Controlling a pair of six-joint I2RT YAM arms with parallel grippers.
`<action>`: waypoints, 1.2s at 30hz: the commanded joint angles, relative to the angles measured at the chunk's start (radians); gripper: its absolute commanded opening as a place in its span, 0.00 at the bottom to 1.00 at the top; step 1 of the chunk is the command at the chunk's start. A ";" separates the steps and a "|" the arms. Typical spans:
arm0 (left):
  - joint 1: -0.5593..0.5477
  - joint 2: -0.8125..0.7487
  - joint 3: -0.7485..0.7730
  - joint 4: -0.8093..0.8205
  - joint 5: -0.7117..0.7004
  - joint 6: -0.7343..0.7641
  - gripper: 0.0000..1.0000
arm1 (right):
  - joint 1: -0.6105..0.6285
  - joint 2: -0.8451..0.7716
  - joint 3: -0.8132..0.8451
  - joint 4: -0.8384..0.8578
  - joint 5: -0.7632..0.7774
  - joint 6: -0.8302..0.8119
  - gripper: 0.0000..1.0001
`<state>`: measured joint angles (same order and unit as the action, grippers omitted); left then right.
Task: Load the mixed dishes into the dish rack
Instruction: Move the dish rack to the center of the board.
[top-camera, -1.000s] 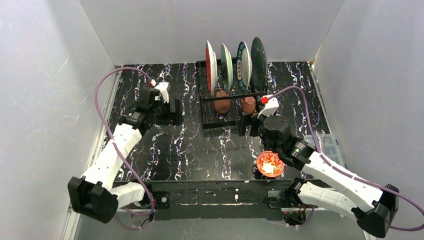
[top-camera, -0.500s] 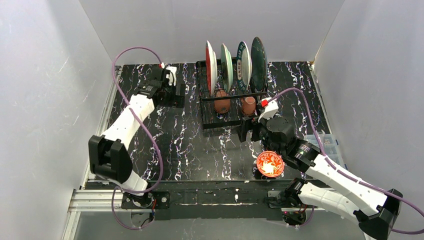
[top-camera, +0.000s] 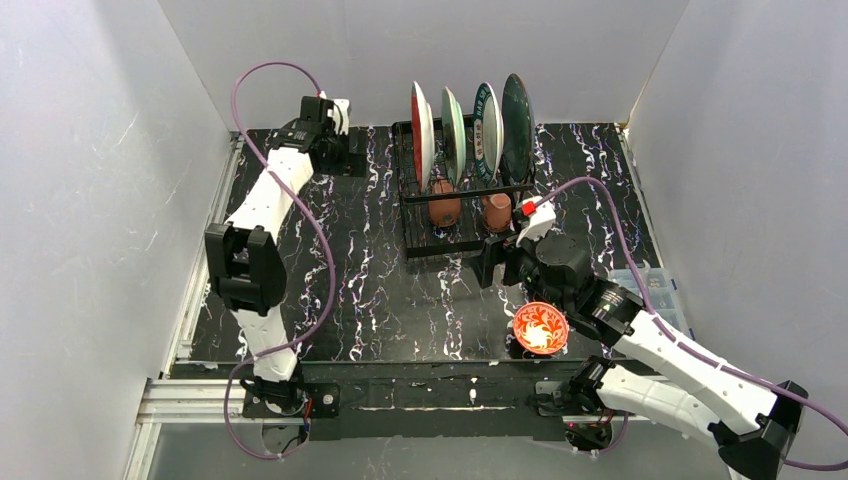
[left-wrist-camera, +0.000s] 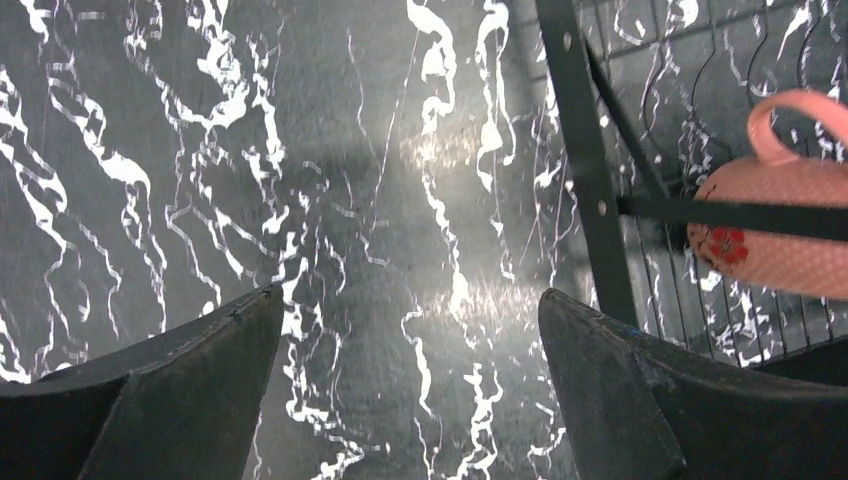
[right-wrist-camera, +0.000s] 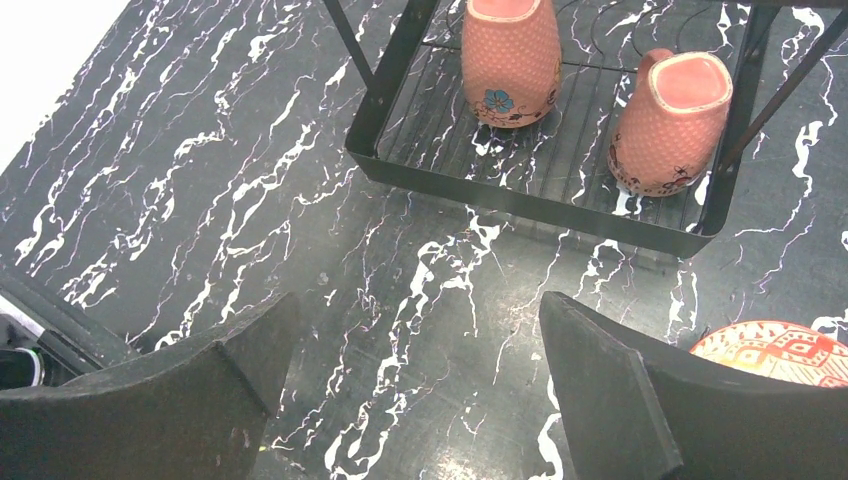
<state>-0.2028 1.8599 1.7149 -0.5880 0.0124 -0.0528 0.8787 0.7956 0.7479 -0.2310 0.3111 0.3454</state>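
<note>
The black wire dish rack (top-camera: 420, 240) stands at the back centre. Four plates stand upright in its slots: red (top-camera: 419, 118), pale green (top-camera: 453, 120), white (top-camera: 487, 118) and dark teal (top-camera: 517, 112). Two terracotta mugs (top-camera: 444, 205) (top-camera: 497, 210) lie on its base, also in the right wrist view (right-wrist-camera: 510, 60) (right-wrist-camera: 670, 120). One red-patterned bowl (top-camera: 540, 328) sits on the table near the front; its rim shows in the right wrist view (right-wrist-camera: 775, 350). No second bowl shows. My left gripper (top-camera: 345, 155) (left-wrist-camera: 408, 295) is open and empty, left of the rack. My right gripper (top-camera: 497, 262) (right-wrist-camera: 420, 297) is open and empty, just before the rack's front edge.
A clear plastic box (top-camera: 655, 285) sits at the table's right edge. White walls close in the left, back and right. In the left wrist view the rack's frame (left-wrist-camera: 580, 150) and one mug (left-wrist-camera: 790, 230) lie to the right of the fingers.
My left arm has stretched out and swung its gripper from the table's left middle to the back left, beside the rack. The right arm has barely shifted.
</note>
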 joint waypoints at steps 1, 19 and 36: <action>0.021 0.086 0.132 -0.018 0.061 0.024 0.98 | -0.003 -0.022 0.048 0.013 -0.013 0.000 0.98; 0.039 0.494 0.655 -0.009 0.199 -0.093 0.98 | -0.003 -0.002 0.082 0.030 -0.034 0.013 0.97; -0.017 0.647 0.729 0.162 0.132 -0.204 0.97 | -0.003 0.064 0.020 0.116 -0.104 0.062 0.96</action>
<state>-0.1894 2.5099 2.4023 -0.4656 0.1822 -0.2470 0.8787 0.8558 0.7868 -0.1791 0.2363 0.3904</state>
